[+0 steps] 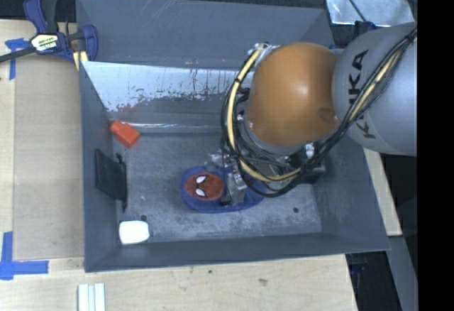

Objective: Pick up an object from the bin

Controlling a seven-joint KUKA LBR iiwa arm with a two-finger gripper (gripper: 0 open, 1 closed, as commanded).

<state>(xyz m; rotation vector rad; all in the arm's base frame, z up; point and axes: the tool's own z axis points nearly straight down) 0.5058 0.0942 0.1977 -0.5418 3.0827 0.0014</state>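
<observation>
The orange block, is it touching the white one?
No, the orange block lies well apart from the white block, with a black thing between them.

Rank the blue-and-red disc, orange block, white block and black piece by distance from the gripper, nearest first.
1. Blue-and-red disc, beside the gripper, mid-bin.
2. Orange block, white block, black piece, all far left: too close to call.

Grey bin (284,221) floor carries: orange block (125,133), black slab (111,176), white block (133,232), blue disc with red face (204,189).
</observation>
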